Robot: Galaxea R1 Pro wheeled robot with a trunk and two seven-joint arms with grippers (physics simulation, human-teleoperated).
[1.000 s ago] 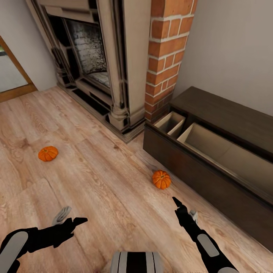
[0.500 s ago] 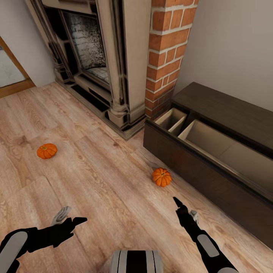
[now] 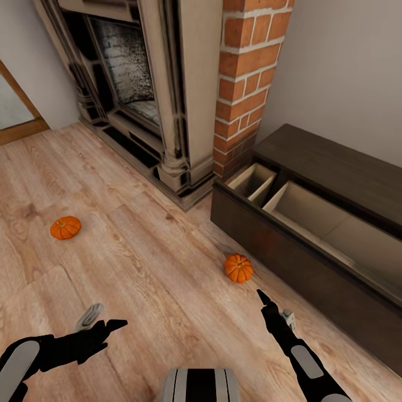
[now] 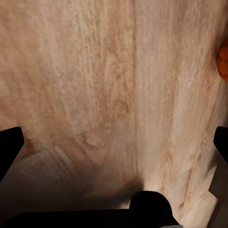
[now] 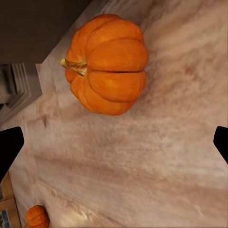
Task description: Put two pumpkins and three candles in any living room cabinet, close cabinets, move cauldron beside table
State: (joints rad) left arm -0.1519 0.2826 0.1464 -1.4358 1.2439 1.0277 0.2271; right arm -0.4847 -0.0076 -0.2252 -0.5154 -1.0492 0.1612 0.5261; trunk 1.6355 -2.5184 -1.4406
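Two orange pumpkins lie on the wooden floor. One pumpkin (image 3: 239, 268) (image 5: 107, 64) sits close to the front of the dark brown cabinet (image 3: 335, 162), just ahead of my right gripper (image 3: 273, 306) (image 5: 114, 142), which is open and empty. The other pumpkin (image 3: 65, 228) (image 5: 37, 216) (image 4: 223, 59) rests far to the left, well ahead of my open left gripper (image 3: 103, 320) (image 4: 114, 142). The cabinet's drawers stand pulled out, a narrow one (image 3: 251, 181) and a wide one (image 3: 329, 223), with nothing visible in their pale interiors. The candles, cauldron and table are out of view.
A brick fireplace (image 3: 245, 72) with a pale stone surround (image 3: 167, 100) stands beside the cabinet's left end. A doorway (image 3: 14, 111) opens at the far left. Wooden floor (image 3: 151, 262) stretches between the two pumpkins.
The whole view has shifted slightly, so the camera moved. Both arms hold the same pose with grippers open, and the pumpkins lie where they were.
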